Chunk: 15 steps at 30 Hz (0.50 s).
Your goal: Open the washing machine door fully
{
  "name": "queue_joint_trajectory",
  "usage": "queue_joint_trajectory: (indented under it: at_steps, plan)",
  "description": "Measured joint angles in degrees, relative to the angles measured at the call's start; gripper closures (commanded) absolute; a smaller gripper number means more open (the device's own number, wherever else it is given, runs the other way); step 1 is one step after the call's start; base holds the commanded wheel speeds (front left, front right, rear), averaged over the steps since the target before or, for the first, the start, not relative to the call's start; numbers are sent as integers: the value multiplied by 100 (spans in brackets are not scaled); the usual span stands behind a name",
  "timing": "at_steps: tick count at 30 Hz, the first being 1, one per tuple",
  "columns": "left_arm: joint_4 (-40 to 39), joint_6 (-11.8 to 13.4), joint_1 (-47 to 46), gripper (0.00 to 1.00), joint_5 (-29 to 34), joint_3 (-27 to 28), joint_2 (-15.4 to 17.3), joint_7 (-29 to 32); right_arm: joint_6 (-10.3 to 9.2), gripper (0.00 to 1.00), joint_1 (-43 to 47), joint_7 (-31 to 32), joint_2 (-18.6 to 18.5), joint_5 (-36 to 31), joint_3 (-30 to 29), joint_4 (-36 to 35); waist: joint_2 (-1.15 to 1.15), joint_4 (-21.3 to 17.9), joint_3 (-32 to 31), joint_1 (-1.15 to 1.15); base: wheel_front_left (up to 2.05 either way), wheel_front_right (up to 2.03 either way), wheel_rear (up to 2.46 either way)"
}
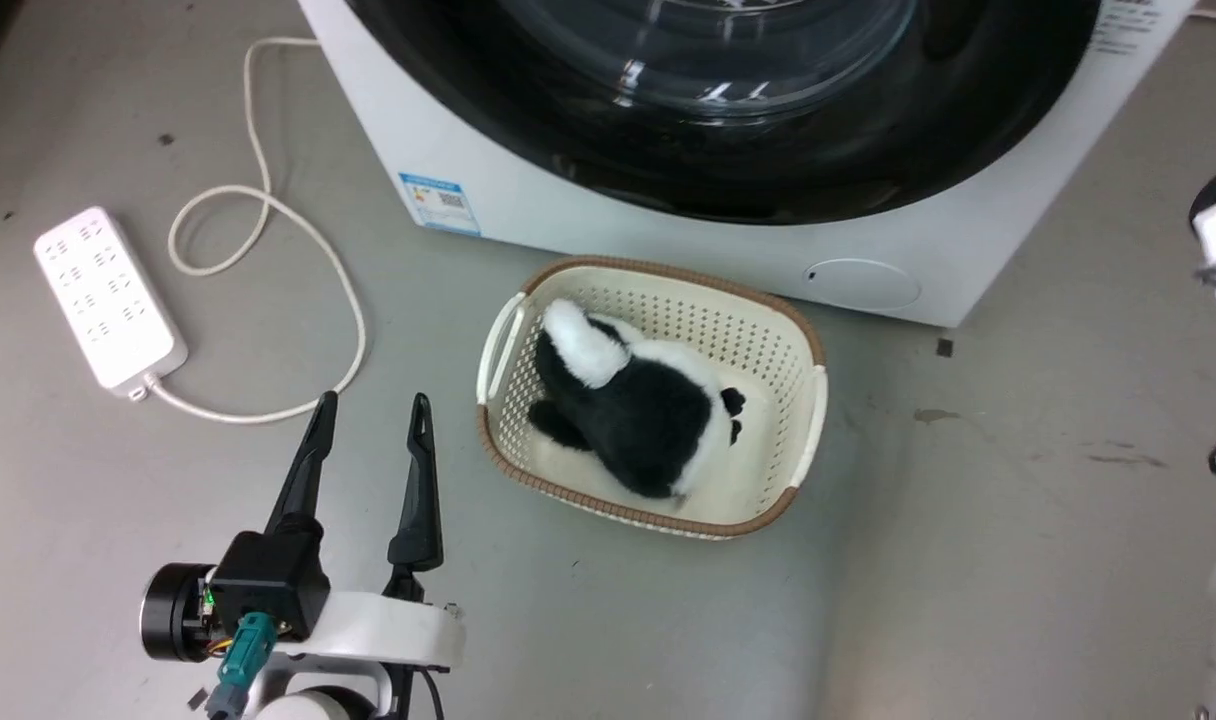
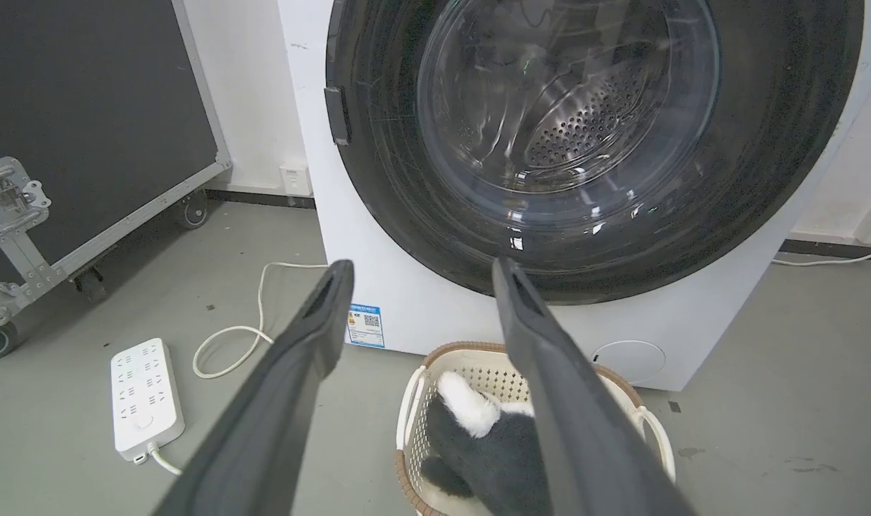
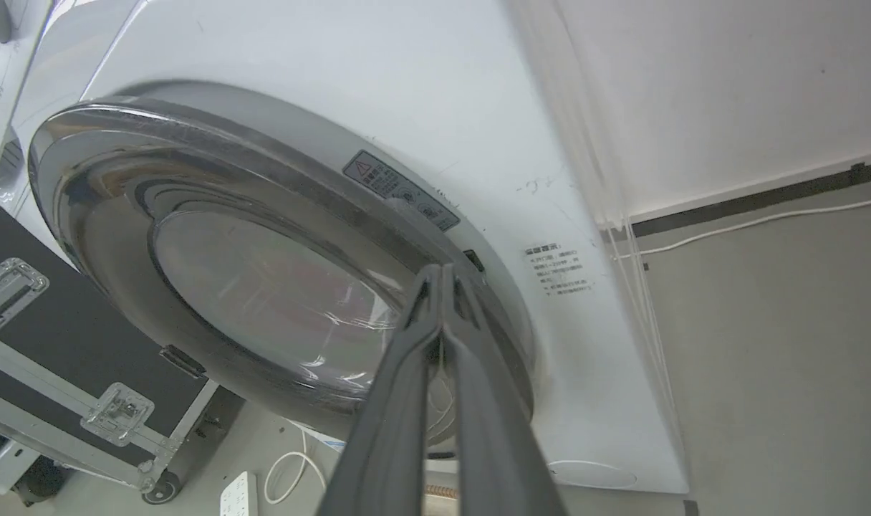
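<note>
Two tools, two states. Left tool: spread to the widest, holding nothing, well above the floor near the left side of the basket, aimed at the washer. Right tool: pinched fully shut, nothing between the fingers, tips up at the right rim of the door, beside a small dark slot. Touching the rim or just short of it: cannot tell.

Door: on the washer's front, apparently closed or nearly so, black ring close against the white panel, glass bowl bulging outward. Not yet swung open, by the look of it.

Likely step: working the closed tips behind the rim to prise it free.

Risks from here:
- Skidding off the glossy, curved rim from too shallow a bite. No purchase, possibly a scratch.
- Pulling straight out instead of along the hinge arc. Wedged tips, strain on fingers or latch.
- Stopping at a part-open door, short of the full swing asked for.
- Sweeping the door over the basket and the toy just below. Looks clear of the lower rim, but hard to judge.
- Snagging the left arm on the cord or power strip below.
</note>
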Motion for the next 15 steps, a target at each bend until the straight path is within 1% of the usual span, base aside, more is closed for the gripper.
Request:
queue_joint_trajectory:
  at_steps: [1, 2, 5, 8, 14, 15]
  plan:
    - [-12, 4, -1, 0, 0, -11, 1, -14, 0, 100, -94, 105, 31, 118, -83, 100, 0, 25, 30, 0, 0, 0, 0]
    - [-40, 23, -26, 0, -11, -38, 0, -41, -1, 100, -374, 465, 101, 380, -335, 441, 0, 88, 131, 0, 0, 0, 0]
    - [-47, 55, -113, 0, -49, -21, 1, -83, -2, 100, -731, 820, 111, 544, -590, 780, 0, 151, 224, 0, 0, 0, 0]
    - [-65, 55, -142, 0, -51, -19, 1, -105, -2, 100, -1107, 1096, 78, 556, -805, 1076, 0, 219, 307, 0, 0, 0, 0]
    - [-90, 79, -208, 0, -107, -98, 1, -188, -2, 100, -1767, 1441, -178, 366, -1244, 1599, 0, 355, 479, 0, 0, 0, 0]
    - [-105, 124, -218, 0, -152, -138, 0, -218, -2, 100, -2097, 1661, -241, 349, -1501, 1860, 0, 417, 563, -1, 0, 0, 0]
